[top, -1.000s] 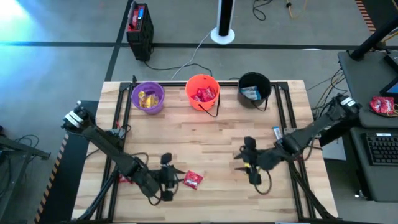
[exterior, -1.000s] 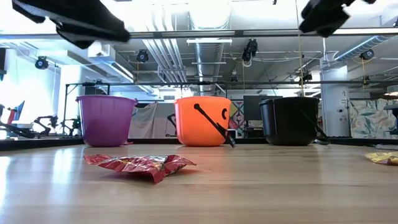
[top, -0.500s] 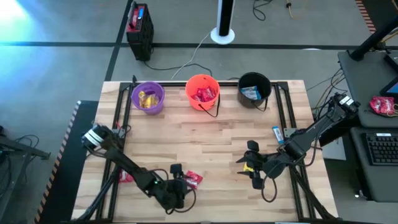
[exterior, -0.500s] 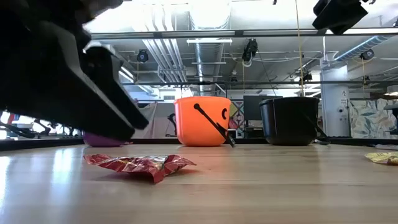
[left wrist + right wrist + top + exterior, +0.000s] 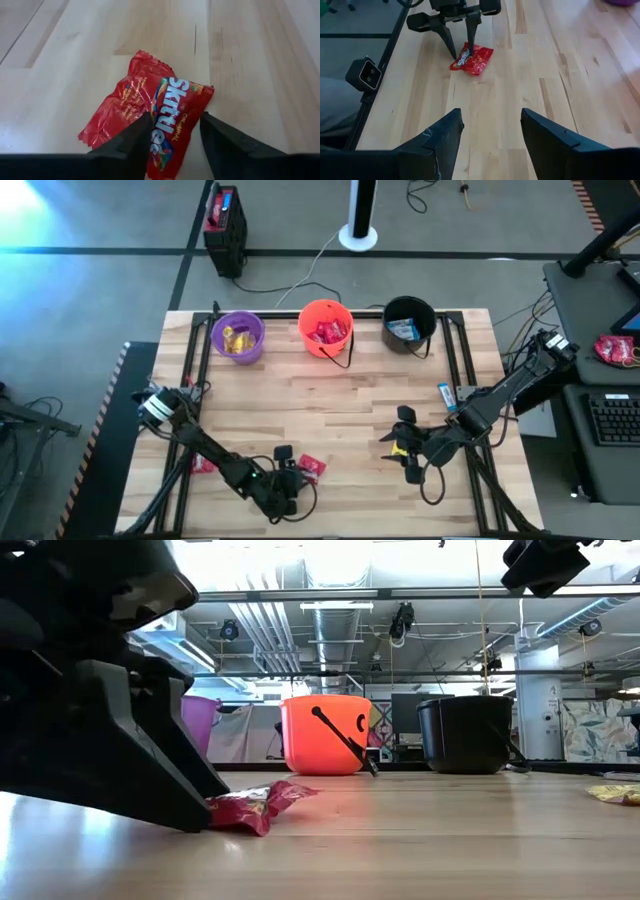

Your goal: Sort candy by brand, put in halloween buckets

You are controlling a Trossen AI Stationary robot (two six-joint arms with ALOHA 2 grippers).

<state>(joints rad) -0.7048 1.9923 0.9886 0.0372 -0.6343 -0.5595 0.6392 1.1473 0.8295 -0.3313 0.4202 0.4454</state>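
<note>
One red Skittles packet (image 5: 150, 117) lay at about seven o'clock on the tabletop (image 5: 330, 395), between the spread jaws of the left gripper (image 5: 172, 131), not yet pinched. They needed to close, then lift toward the orange bucket (image 5: 326, 327) at twelve. The near edge sat close; the middle lay open. The right gripper (image 5: 487, 127) hovered at five o'clock, jaws spread.

Left gripper (image 5: 297, 477) low at near edge, my view shows fingers (image 5: 131, 142) parted, tips down; right gripper (image 5: 402, 450) raised right of centre, fingers spread.
</note>
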